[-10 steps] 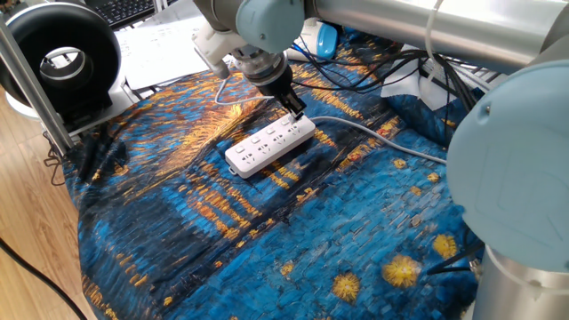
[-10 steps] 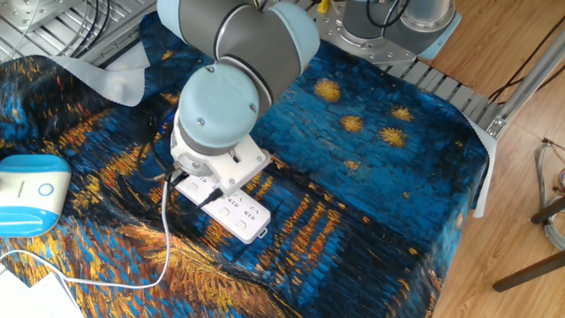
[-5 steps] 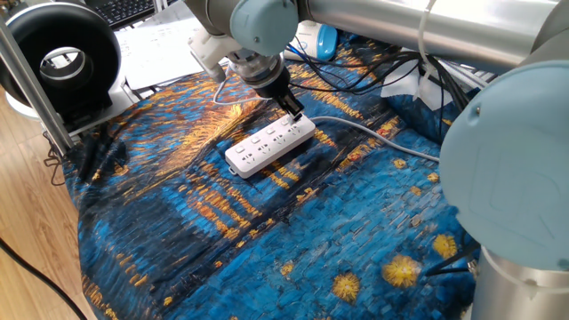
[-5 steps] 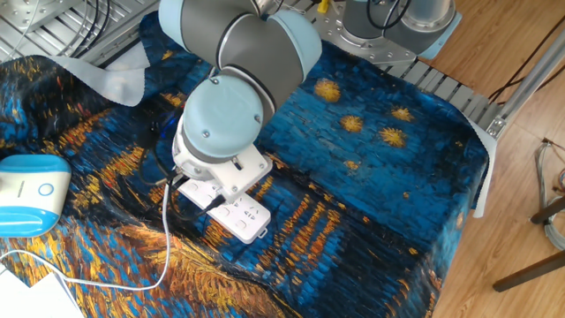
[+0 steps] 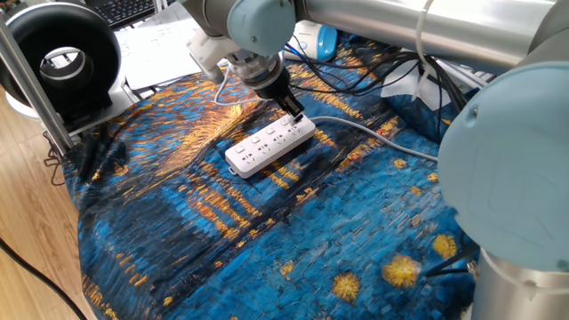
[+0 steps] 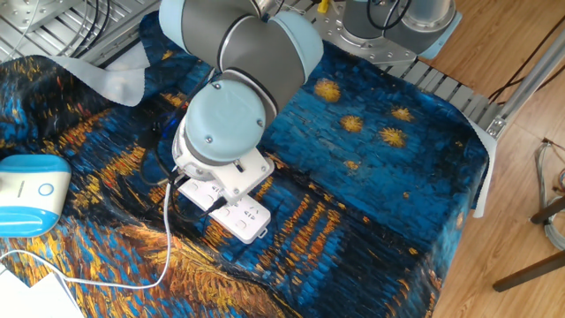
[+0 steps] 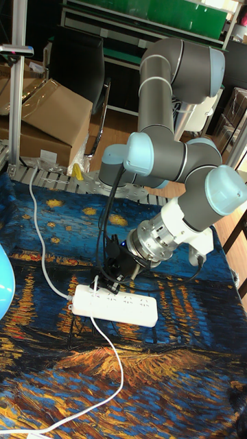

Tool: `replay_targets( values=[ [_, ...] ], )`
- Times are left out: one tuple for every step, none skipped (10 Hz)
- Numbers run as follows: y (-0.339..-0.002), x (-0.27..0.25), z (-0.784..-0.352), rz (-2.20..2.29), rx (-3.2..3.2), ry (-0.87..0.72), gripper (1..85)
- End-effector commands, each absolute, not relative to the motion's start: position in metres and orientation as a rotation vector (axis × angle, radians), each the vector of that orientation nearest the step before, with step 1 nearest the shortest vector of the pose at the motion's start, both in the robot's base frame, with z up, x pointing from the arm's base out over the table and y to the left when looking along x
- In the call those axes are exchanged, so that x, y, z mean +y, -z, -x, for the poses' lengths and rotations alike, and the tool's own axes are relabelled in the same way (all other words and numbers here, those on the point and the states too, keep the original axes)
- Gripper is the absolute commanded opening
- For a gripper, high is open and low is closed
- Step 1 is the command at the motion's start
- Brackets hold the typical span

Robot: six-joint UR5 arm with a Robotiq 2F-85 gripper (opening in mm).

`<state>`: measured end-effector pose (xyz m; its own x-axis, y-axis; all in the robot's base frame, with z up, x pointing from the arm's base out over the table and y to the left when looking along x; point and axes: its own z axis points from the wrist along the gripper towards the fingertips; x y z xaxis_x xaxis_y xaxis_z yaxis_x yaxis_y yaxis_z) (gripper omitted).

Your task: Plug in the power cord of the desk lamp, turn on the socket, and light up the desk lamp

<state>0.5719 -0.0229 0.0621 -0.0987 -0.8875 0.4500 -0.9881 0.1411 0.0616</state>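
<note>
socket (image 5: 269, 146) flat on the cloth, mid-table, lamp (image 6: 31, 193) well apart | step, we judge: plugging cord (image 7: 112, 357) into socket's end outlet | gripper (image 7: 110, 272) right over that end, fingers look clenched on sth small, prob the plug, can't confirm | next: we push straight down, then btn.

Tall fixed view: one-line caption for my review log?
UR5 gripper at one end of the socket, the power cord trailing forward over the starry cloth.
</note>
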Motion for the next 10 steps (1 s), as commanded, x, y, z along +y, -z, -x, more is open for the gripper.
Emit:
replay_targets(
  values=[
    [-0.061, -0.024, -0.582, -1.849, -2.027, -0.395, 1.3],
    [-0.059, -0.02, -0.585, -1.894, -2.013, -0.382, 1.3],
    [-0.059, -0.022, -0.592, -1.936, -1.98, -0.409, 1.3],
    [-0.055, -0.012, -0.584, -1.947, -1.99, -0.339, 1.3],
    [-0.056, -0.013, -0.582, -1.93, -1.995, -0.336, 1.3],
    [-0.063, -0.005, -0.58, -1.888, -1.994, -0.375, 1.3],
    [-0.066, 0.003, -0.574, -1.852, -2.007, -0.375, 1.3],
    [-0.07, 0.002, -0.571, -1.832, -1.998, -0.387, 1.3],
    [-0.074, -0.006, -0.572, -1.83, -1.982, -0.422, 1.3],
    [-0.071, -0.013, -0.575, -1.837, -1.985, -0.427, 1.3]
  ],
)
